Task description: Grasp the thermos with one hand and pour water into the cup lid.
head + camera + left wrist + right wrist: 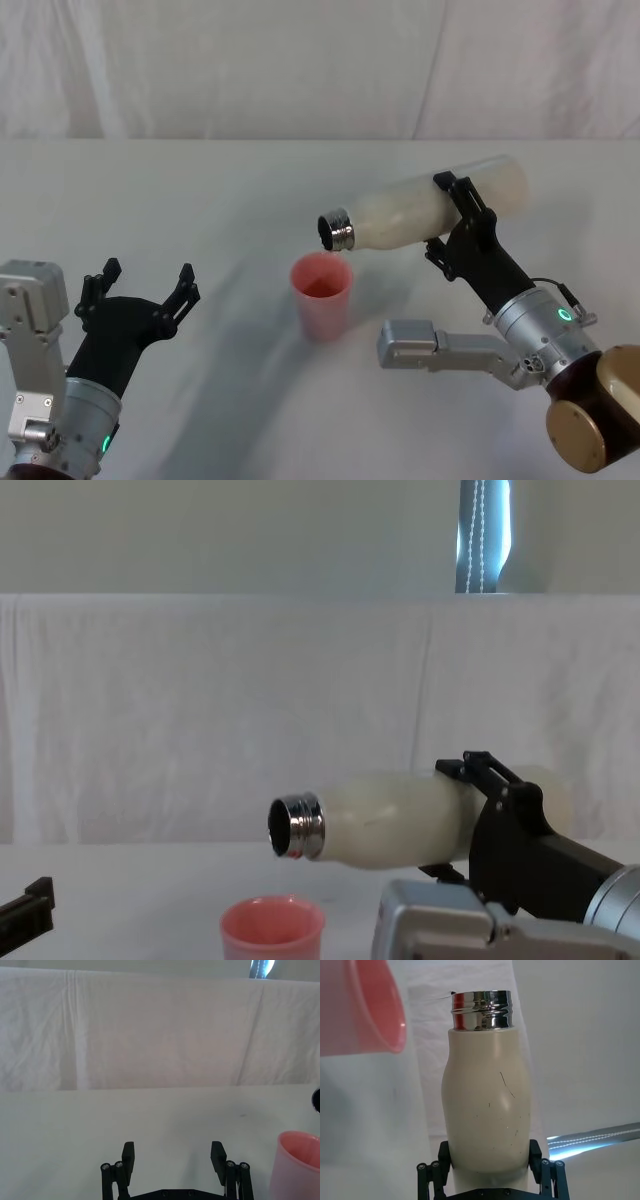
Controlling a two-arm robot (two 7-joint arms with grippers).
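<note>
The cream-white thermos [420, 212] is tipped almost level in the air, its chrome neck [337, 231] pointing left and hanging just above the pink cup lid [322, 296]. My right gripper [462, 215] is shut on the thermos body. The chest view shows the thermos [395, 820] level, with its open mouth above and a little right of the cup lid [272, 927]. In the right wrist view the thermos [486, 1110] sits between the fingers, the cup lid [362, 1007] beside its neck. My left gripper [140, 285] rests open at the left, away from both.
The white-covered table [230, 190] stretches all round the cup. A white cloth backdrop [300, 60] hangs along the far edge. My right arm's grey housing [430, 350] lies low just right of the cup.
</note>
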